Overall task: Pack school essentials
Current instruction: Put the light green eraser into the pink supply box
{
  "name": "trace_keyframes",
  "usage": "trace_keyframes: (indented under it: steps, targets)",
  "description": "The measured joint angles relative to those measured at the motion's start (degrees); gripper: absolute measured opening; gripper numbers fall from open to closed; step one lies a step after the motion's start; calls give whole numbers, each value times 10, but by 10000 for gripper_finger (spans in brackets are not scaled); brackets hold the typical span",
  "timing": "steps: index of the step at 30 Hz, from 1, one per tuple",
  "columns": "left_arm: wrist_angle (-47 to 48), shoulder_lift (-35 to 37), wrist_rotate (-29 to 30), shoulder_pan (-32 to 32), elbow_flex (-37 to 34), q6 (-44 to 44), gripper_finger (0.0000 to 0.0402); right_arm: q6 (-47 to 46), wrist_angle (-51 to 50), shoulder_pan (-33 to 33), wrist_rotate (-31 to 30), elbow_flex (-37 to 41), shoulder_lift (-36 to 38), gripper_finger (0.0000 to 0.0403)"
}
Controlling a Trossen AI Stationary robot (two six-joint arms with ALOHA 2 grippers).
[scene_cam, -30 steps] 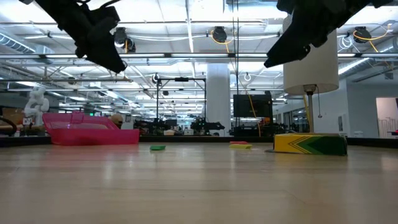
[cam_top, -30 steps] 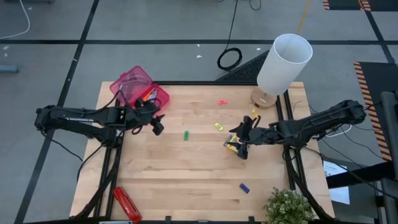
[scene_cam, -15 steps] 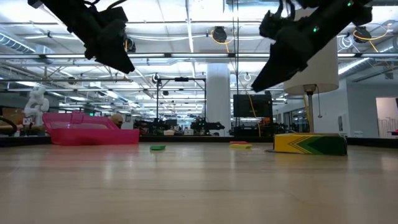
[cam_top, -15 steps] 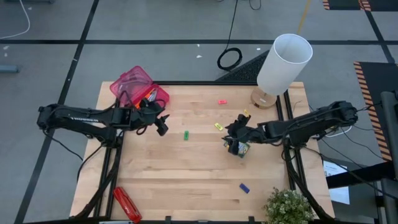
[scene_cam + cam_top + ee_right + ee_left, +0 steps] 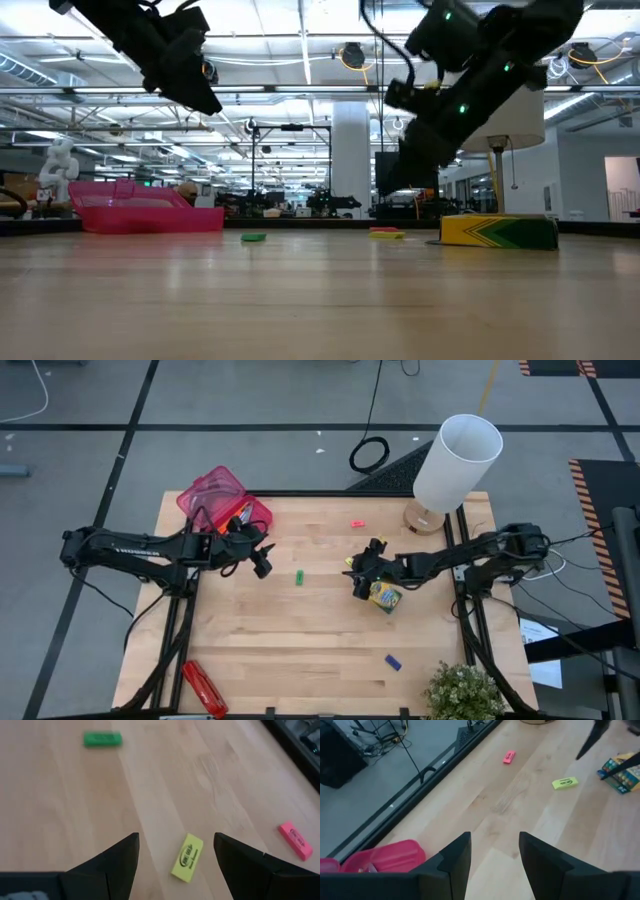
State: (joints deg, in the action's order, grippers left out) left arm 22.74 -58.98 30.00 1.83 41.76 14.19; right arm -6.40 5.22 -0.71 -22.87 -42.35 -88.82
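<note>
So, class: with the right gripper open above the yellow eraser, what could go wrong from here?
1. The yellow eraser is small, so the open right gripper might nudge it away as it closes.
2. The crayon box lies close beside that arm and might get knocked.
3. The left gripper hangs by the pink bin; a carry there might cross its path.

Right gripper (image 5: 358,573) over yellow eraser (image 5: 350,563), beside crayon box (image 5: 384,597); left gripper (image 5: 262,563) near pink bin (image 5: 215,495) (green eraser (image 5: 298,576) between).
</note>
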Motion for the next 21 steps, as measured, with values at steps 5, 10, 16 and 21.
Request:
trace_keyframes:
  steps: [5,10,16,21]
  targets:
    - [-2,0,0,0,0,-24,170,-20,8,26,0,0,-43,249]
    - [-20,0,0,3,0,-40,170,-48,12,51,1,0,-67,249]
    - [-45,0,0,8,0,-48,170,-49,46,61,5,0,-82,249]
    - [-51,0,0,8,0,-51,170,-64,43,66,13,0,-83,230]
